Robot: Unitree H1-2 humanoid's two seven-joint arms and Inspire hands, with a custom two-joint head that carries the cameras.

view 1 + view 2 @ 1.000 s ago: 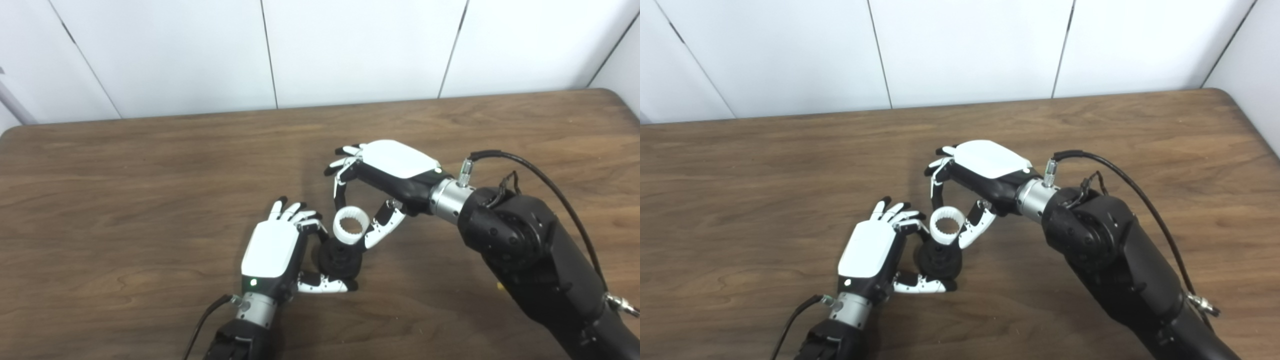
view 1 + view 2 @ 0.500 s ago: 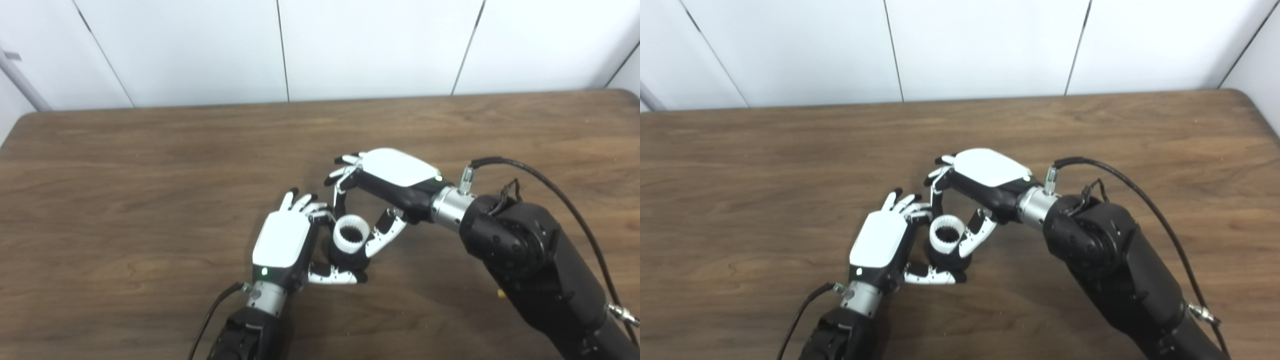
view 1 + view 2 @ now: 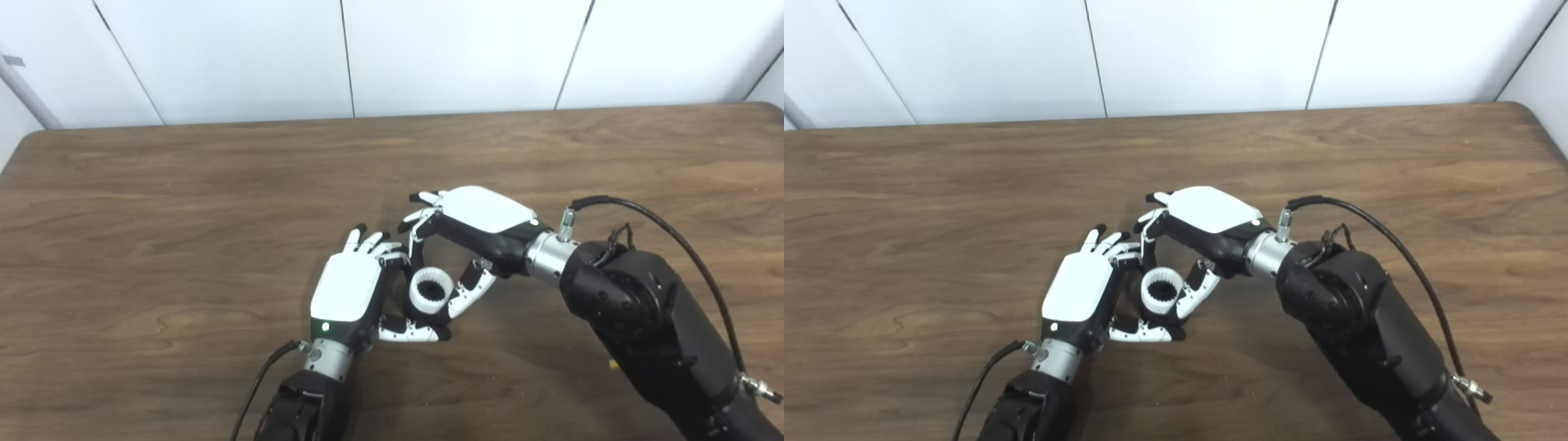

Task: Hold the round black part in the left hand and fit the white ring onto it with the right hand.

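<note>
The left hand point(image 3: 346, 293), with its white back and black fingertips, curls around the round black plastic part point(image 3: 419, 316) and holds it just above the brown wooden table point(image 3: 153, 202). Its thumb lies under the part, at about 6 o'clock, and its fingers reach over near 10 o'clock. Most of the black part is hidden, so only a dark edge shows below the ring.

The right hand point(image 3: 468, 233) comes in from 2 o'clock. It pinches the white toothed plastic ring point(image 3: 431, 291), with one finger at 11 o'clock of the ring and the thumb at 4 o'clock. The ring sits right on top of the black part. Dark teeth show inside its hole, so the two look lined up.

The step in hand looks like the fitting itself: the ring is being set down on the part. It is hard to tell if it is pushed all the way down. Next, the right hand probably needs a gentle, straight push down, maybe with a small wiggle so the teeth catch. The left hand should hold tight. If the ring tips, it could jam.
</note>
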